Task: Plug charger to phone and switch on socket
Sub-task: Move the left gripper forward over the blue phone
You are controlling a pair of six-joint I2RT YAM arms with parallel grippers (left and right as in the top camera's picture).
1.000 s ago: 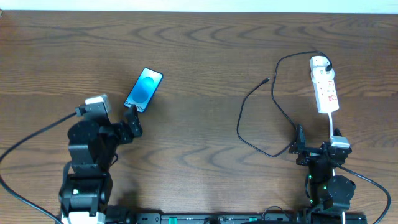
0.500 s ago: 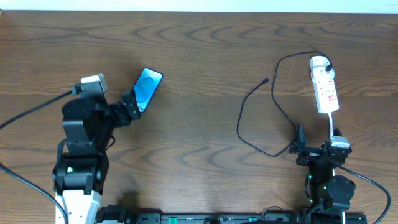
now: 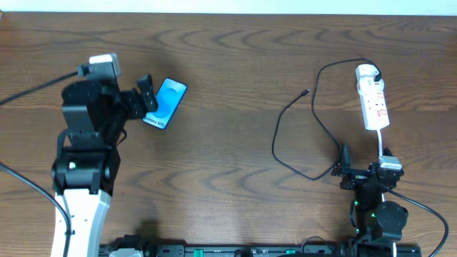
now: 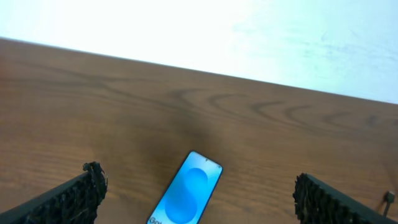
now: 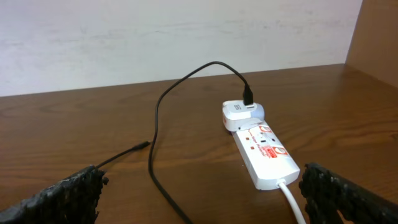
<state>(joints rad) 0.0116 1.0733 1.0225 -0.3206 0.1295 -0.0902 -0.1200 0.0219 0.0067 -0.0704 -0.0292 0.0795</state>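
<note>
The phone (image 3: 167, 102) lies face up on the wooden table at the left, its cyan screen lit. My left gripper (image 3: 145, 100) is open and hovers at the phone's left edge. In the left wrist view the phone (image 4: 188, 193) lies between and ahead of the spread fingers (image 4: 81, 196), untouched. The socket (image 3: 373, 100) lies at the right with the charger's white plug (image 3: 367, 71) in its far end. From there the charger cable (image 3: 282, 146) loops to a free tip (image 3: 307, 91). My right gripper (image 3: 341, 165) stands open near the cable loop, holding nothing; ahead of it are the socket (image 5: 264, 149) and the tip (image 5: 146, 144).
The socket's white cord (image 3: 380, 143) runs toward the right arm's base and passes just inside the right finger (image 5: 342, 196). The table's far edge meets a pale wall (image 4: 249, 31).
My left arm has swung away from the front edge, carrying its open gripper from the phone's near end up along its left side. The right arm, cable and socket have not moved.
</note>
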